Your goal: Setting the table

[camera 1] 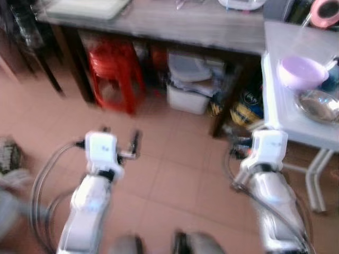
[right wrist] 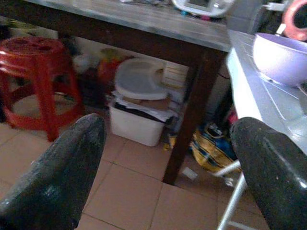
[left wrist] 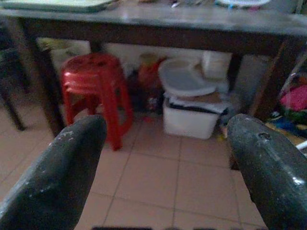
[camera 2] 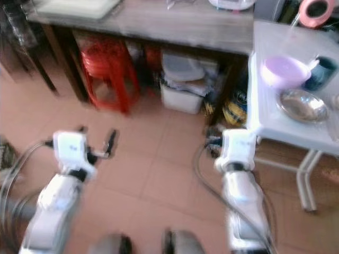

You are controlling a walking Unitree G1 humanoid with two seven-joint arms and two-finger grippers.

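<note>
A: Pale lilac plastic bowl (camera 2: 286, 71) on the white tabletop (camera 2: 275, 121) at the robot's right, just beside a shallow round steel dish (camera 2: 303, 105) and a dark teal cup (camera 2: 321, 72). Pink roll of tape (camera 2: 317, 10) farther back on the same tabletop.

B: And the pincers?

A: Right pincer (right wrist: 168, 167) spread wide, holding nothing, touching nothing. Hanging over the reddish tiled floor (camera 2: 159, 169), near the white tabletop's corner and a little above its level. Lilac bowl well above and beyond one black fingertip (right wrist: 268, 167) in the right wrist view.

B: Left one?

A: Left pincer (left wrist: 165, 163) likewise wide apart and empty, over the same floor, well away from the bowl. Pointed toward the space under a long grey-topped wooden tabletop (camera 1: 175, 24).

B: Under there?

A: Red plastic stool (camera 1: 114, 71), then a white lidded storage tub (camera 1: 188, 95) with a grey round lid (left wrist: 184, 81) leaning on top. Yellow-and-blue bag (right wrist: 213, 148) by the dark wooden leg (right wrist: 192, 115). Pale tray (camera 1: 87, 8) on the grey top, far left. Head views blurred; small details not legible.
</note>
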